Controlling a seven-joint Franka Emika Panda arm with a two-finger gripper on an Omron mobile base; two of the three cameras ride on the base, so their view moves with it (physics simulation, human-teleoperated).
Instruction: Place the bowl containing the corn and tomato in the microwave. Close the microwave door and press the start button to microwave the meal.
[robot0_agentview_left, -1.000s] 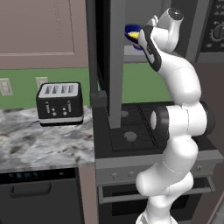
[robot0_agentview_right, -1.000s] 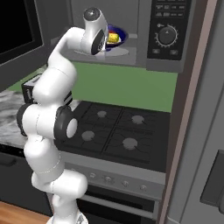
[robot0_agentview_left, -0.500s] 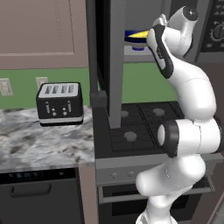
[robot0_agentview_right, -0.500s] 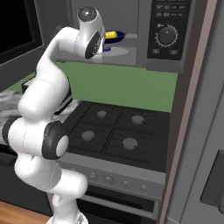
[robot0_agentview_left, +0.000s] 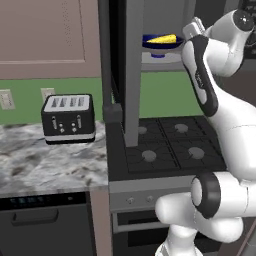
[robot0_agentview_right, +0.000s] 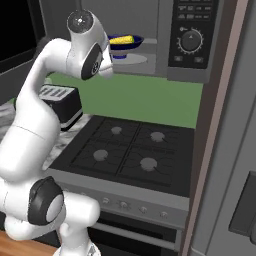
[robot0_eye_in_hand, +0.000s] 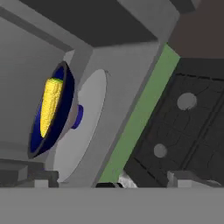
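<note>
The bowl (robot0_agentview_left: 160, 45) (robot0_agentview_right: 125, 43) (robot0_eye_in_hand: 46, 118), dark blue inside and out, stands on the white round tray (robot0_agentview_right: 132, 59) (robot0_eye_in_hand: 85, 127) inside the microwave (robot0_agentview_right: 165, 30). The yellow corn (robot0_agentview_left: 166, 39) (robot0_agentview_right: 122, 39) (robot0_eye_in_hand: 49, 105) lies in it. The tomato is hidden. My gripper (robot0_eye_in_hand: 109, 180) is open and empty, drawn back a little outside the cavity, apart from the bowl; its fingertips (robot0_eye_in_hand: 30, 177) stand wide apart. The microwave door (robot0_agentview_left: 119, 65) stands open, swung out edge-on toward the left base camera.
The black control strip (robot0_agentview_right: 192, 35) with its round knob sits right of the cavity. Below lies a black stove top (robot0_agentview_right: 132, 150) (robot0_agentview_left: 170, 145). A black toaster (robot0_agentview_left: 67, 119) stands on the marble counter (robot0_agentview_left: 45, 165) to the left. A tall grey panel (robot0_agentview_right: 220, 125) rises at the right.
The hand has drawn back from the bowl, which stays on the tray. The arm's elbow has swung out and the jaws have spread a little wider.
</note>
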